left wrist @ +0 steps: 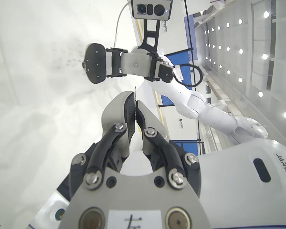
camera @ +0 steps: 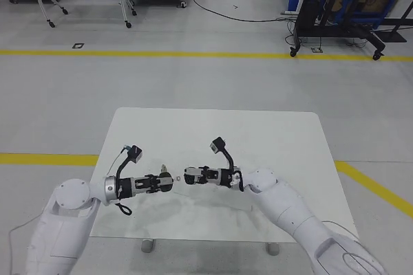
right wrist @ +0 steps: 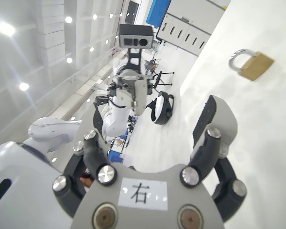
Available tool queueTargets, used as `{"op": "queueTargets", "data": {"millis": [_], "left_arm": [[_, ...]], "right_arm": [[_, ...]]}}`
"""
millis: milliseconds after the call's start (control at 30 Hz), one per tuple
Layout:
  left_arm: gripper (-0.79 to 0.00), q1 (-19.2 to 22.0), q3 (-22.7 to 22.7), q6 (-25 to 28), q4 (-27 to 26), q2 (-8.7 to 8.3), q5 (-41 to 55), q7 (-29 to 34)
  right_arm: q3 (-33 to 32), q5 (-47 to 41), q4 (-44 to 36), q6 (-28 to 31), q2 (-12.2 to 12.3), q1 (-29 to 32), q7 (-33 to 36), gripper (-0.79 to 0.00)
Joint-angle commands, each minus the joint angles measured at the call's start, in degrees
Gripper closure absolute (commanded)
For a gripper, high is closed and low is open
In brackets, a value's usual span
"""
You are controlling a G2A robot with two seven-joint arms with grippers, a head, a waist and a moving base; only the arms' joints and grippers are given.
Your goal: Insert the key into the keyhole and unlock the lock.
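The key [left wrist: 135, 91] is held between the pads of the left claw [left wrist: 135, 101]. A thin dark sliver sticks out, seen edge-on, so its teeth and bow cannot be told. The padlock [right wrist: 252, 65] lies on the desk [right wrist: 264, 125], and its keyhole cannot be made out on the faces that show. From above, the padlock [camera: 165, 168] is too small to tell shackle from body. The base of the right claw [right wrist: 152, 110] is cut off by the picture's edge.
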State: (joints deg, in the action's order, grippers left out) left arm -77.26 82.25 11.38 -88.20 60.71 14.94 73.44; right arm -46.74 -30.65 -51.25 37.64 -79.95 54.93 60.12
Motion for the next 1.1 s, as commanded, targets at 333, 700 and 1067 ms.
{"op": "queueTargets", "data": {"millis": [333, 700, 1067], "left_arm": [[0.0, 1.6, -2.9, 1.6, 1.6, -0.42, 2.0, 4.6], [0.0, 2.1, -4.6, 1.7, 1.7, -0.82, 1.3, 3.9], [0.0, 2.3, -5.0, 1.9, 1.9, -1.3, 2.1, 3.2]], "right_arm": [[-1.3, -5.0, -1.9, -9.3, 0.9, 1.3, 9.2, -0.271], [0.9, -3.8, -0.9, -10.1, -0.2, 0.3, 9.2, -0.24], [0.5, -3.7, 0.2, -9.4, -0.5, 0.0, 9.1, -0.203]]}}
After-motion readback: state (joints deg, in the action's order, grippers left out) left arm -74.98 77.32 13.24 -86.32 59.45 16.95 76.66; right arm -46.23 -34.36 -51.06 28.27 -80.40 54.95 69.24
